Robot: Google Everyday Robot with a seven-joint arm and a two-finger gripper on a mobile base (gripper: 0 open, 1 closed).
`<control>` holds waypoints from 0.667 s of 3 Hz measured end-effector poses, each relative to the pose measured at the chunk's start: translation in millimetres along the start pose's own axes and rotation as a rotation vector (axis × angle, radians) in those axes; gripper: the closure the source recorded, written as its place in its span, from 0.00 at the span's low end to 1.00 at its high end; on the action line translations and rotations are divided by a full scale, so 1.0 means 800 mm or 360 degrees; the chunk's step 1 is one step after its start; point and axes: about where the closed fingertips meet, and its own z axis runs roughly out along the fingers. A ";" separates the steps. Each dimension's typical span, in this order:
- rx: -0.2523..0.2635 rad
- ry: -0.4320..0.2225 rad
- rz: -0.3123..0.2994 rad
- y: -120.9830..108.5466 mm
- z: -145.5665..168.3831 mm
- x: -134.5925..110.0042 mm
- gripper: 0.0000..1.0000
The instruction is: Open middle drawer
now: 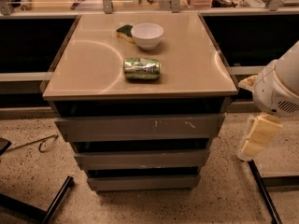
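The middle drawer (141, 159) is a plain grey handleless front, the second of three stacked under the beige cabinet top (93, 64). It sits flush with the others. Above it is the larger grey front (140, 127) with pale scratch marks, and below it the smallest front (142, 182). My gripper (256, 142) hangs at the right edge of the view, to the right of the cabinet and about level with the top and middle drawers, apart from both. Its pale fingers point down.
On the cabinet top lie a green can (142, 68) on its side, a white bowl (147, 35) and a sponge (124, 31) behind it. Black metal legs (53, 200) stand on the speckled floor at the left and right (264, 195). A hook (44, 145) lies on the floor at the left.
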 end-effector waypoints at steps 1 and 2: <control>-0.0006 -0.0043 0.0003 0.013 0.021 0.002 0.00; -0.0019 -0.0102 0.0010 0.030 0.047 0.000 0.00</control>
